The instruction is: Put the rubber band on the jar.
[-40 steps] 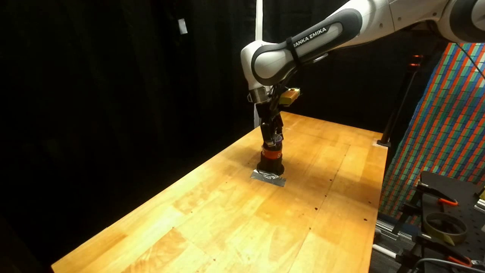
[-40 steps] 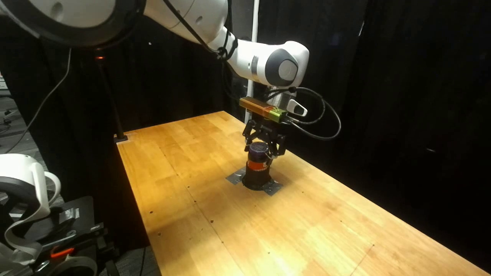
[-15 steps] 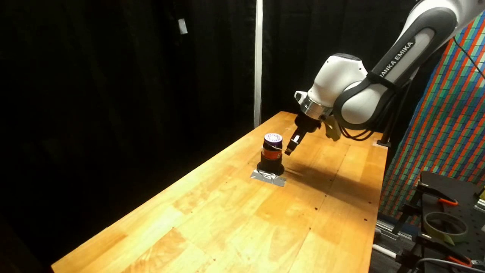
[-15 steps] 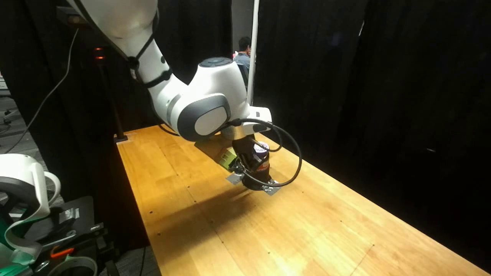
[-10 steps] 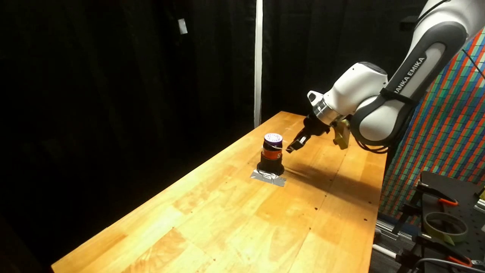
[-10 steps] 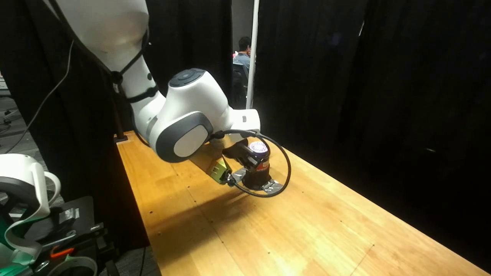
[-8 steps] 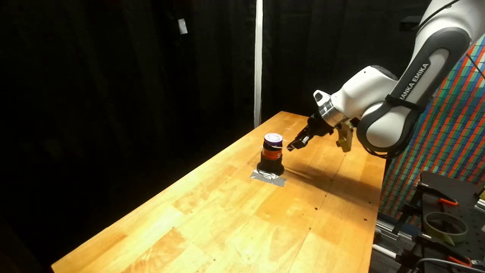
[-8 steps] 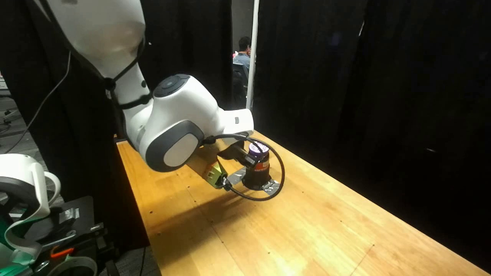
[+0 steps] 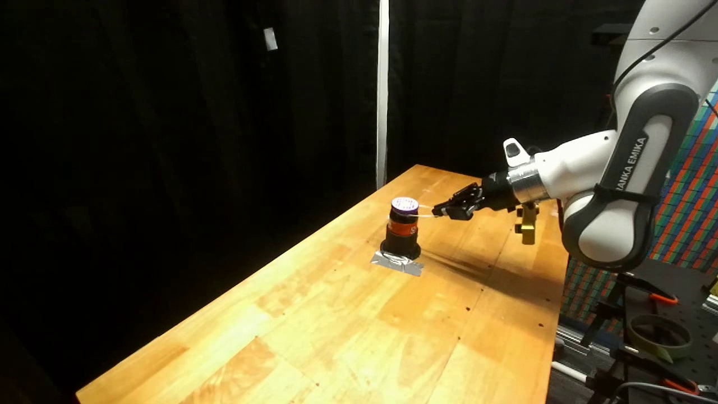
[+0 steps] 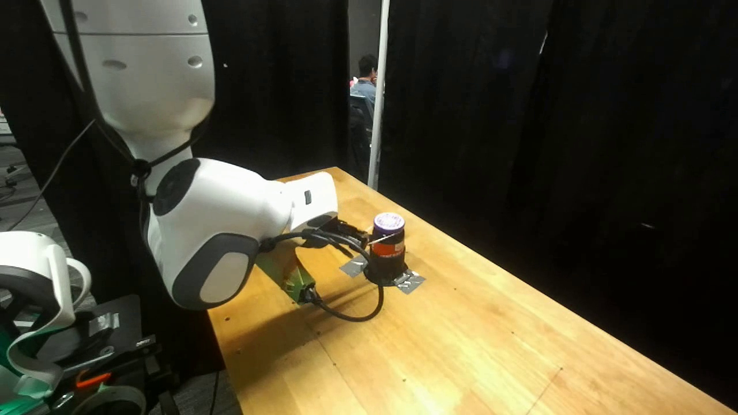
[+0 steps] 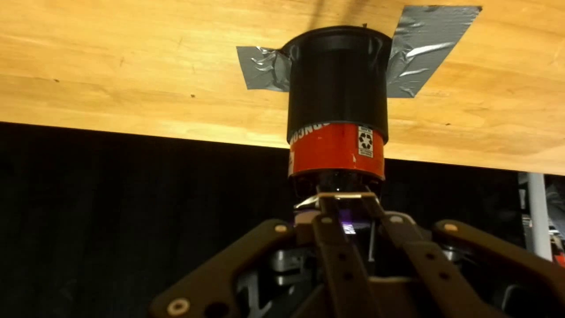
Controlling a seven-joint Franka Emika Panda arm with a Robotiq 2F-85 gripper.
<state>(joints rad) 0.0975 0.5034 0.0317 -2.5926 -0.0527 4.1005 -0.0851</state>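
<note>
Black curtains (image 9: 196, 140) behind a wooden table (image 9: 336, 336); a taut-looking rubber band (image 11: 346, 195) links jar (image 9: 402, 228) and tool (image 9: 438, 211).

Tension is the likely trouble: drawn farther off, the tool could snap the band or let it ride up over the jar's top, and a slip at the tips could fling it. Strips of tape (image 10: 410, 282) at the foot should resist tipping, though a hard tug may rock the jar. Backing out with the band snagged could drag it off. In the wrist view the tool is mostly closed, jaws only slightly apart, the band pinched between its tips. From those tips the upright jar stands at 12 o'clock there, and towards 9 o'clock in an exterior view, near but apart, strands (image 9: 425, 216) bridging the gap.
</note>
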